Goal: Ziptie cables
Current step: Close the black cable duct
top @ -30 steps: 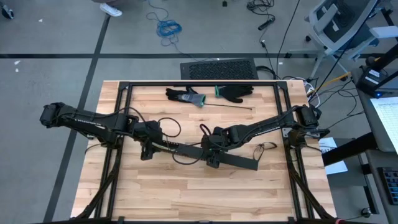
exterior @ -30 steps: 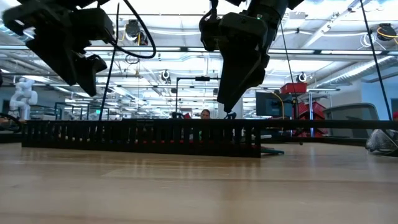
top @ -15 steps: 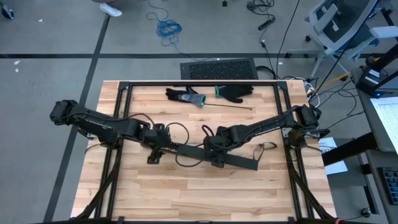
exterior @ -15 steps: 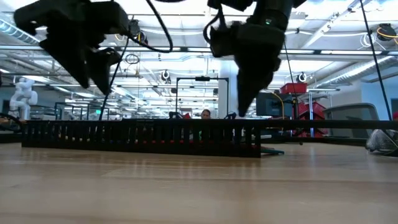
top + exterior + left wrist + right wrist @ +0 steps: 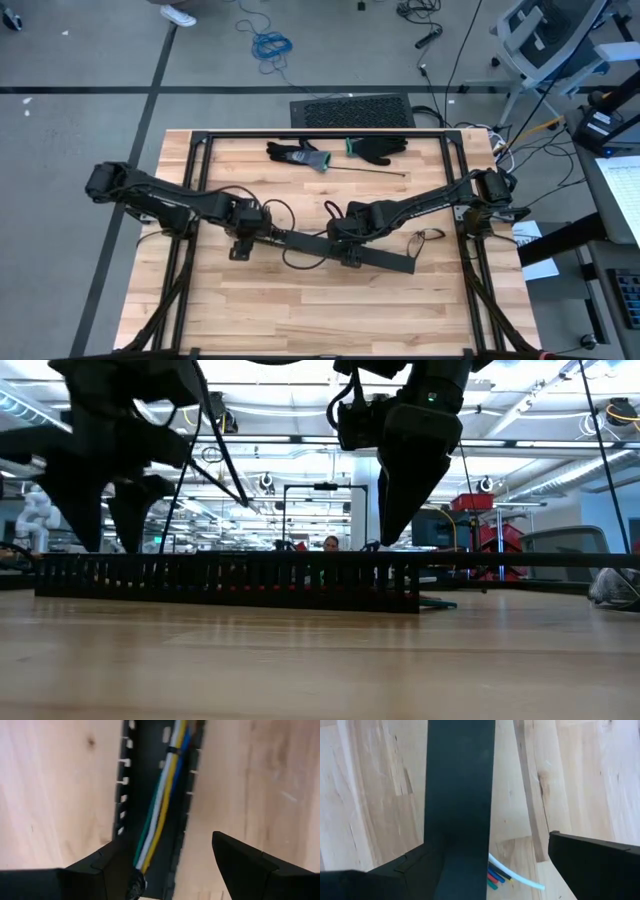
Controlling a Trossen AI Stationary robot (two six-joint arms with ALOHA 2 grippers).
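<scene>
Since the earlier frame the left pincer [image 5: 240, 247] has dropped lower over the left end of the black slotted duct [image 5: 380, 258], its fingers [image 5: 250, 860] apart astride the duct's walls. The cables [image 5: 160, 805] lie lengthwise inside the duct, a dark tie around them farther along. The right pincer [image 5: 350, 258] hangs spread wide over the duct's middle, where coloured wire ends [image 5: 497, 876] poke out onto the tabletop [image 5: 300, 310].

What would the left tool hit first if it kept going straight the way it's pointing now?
Probably the cables lying in the black slotted duct. The left tool is open and straddles the duct from above, so the bundle sits in its line, though how far off is unclear.
</scene>
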